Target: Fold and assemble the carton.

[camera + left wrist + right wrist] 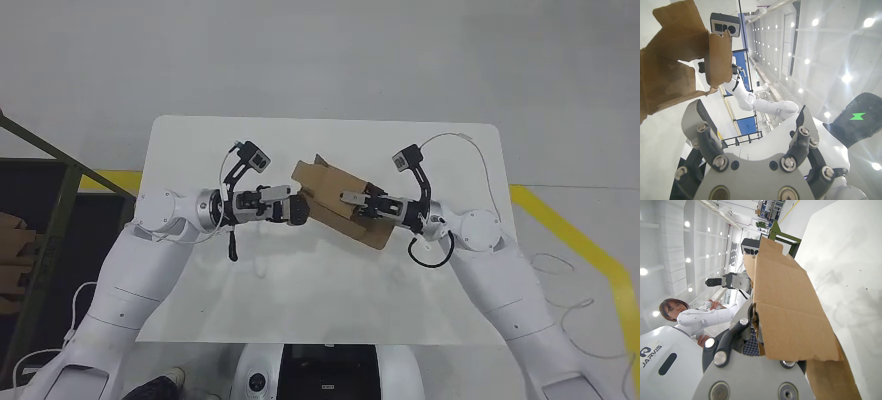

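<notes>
Carton [322, 188] clamped in right jaws over table [330, 300].

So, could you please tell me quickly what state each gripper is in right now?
Left gripper: open, holding nothing.
Right gripper: closed on the carton.

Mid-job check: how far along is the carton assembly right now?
Done: the carton is up off the table and partly opened, flaps loose. In hand: the right gripper looks clamped on one panel; the left gripper is open beside the other end, holding nothing. Left: squaring the body, then folding and tucking the flaps.
</notes>
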`<move>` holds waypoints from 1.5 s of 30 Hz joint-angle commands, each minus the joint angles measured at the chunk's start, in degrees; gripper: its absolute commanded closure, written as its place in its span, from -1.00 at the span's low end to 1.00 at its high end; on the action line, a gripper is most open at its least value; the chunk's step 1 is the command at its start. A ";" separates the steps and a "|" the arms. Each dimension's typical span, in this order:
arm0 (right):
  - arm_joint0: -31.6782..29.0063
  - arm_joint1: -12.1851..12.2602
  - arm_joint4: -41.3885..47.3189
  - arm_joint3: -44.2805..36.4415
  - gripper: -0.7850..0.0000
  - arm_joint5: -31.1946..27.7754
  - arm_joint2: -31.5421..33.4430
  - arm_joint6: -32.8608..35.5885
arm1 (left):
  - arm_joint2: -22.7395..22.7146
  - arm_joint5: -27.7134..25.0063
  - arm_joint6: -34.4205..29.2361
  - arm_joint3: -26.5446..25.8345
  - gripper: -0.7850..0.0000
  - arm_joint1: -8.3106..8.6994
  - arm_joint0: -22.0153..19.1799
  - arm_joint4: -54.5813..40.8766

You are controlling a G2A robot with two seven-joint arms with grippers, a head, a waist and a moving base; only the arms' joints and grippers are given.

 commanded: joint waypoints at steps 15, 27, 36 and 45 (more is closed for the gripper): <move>-1.29 0.83 0.68 -2.61 1.00 0.27 1.94 3.87 | -9.36 -1.10 3.44 1.12 -1.00 1.46 2.96 3.35; -1.29 0.88 0.72 -4.67 1.00 -0.76 2.42 2.21 | -5.43 0.89 2.31 3.66 -1.00 0.96 3.41 3.46; -1.63 0.78 -0.55 -5.49 1.00 -1.46 2.64 -1.76 | -2.56 2.72 1.37 4.27 -1.00 0.16 3.21 -2.13; -1.12 0.21 0.10 -5.39 1.00 -2.23 0.36 -2.05 | -0.85 2.05 3.42 5.88 -1.00 -0.72 2.28 -5.61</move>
